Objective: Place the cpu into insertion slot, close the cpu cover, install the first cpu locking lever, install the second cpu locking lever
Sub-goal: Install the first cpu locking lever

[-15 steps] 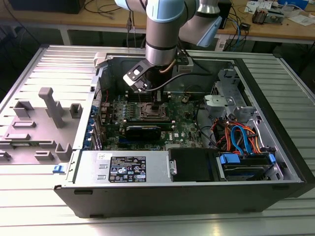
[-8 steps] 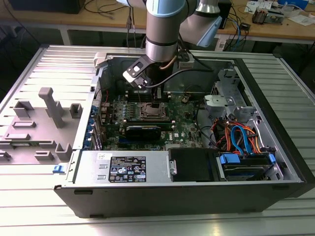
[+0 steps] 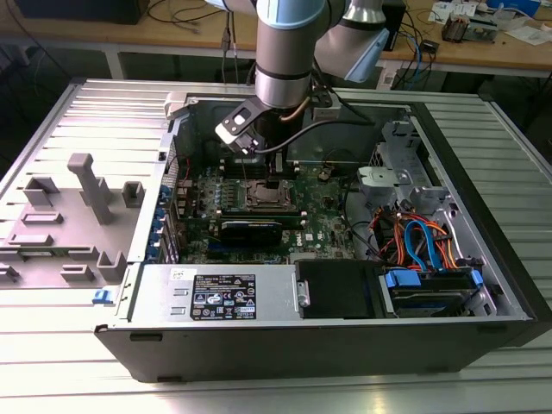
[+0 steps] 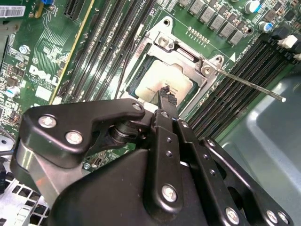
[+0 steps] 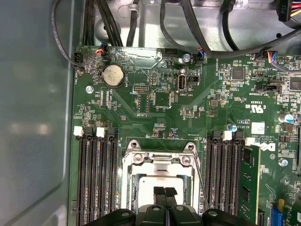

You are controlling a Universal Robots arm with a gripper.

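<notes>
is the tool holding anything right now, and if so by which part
Nothing is held. The tool has its fingertips pressed together with nothing between them, their tips at the top face of the cpu.

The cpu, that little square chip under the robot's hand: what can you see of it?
The cpu is a flat square chip with a pale silvery metal top. It lies level in the insertion slot, framed by the cpu cover. The hand, fingertips closed, sits right over it; contact is unclear.
</notes>
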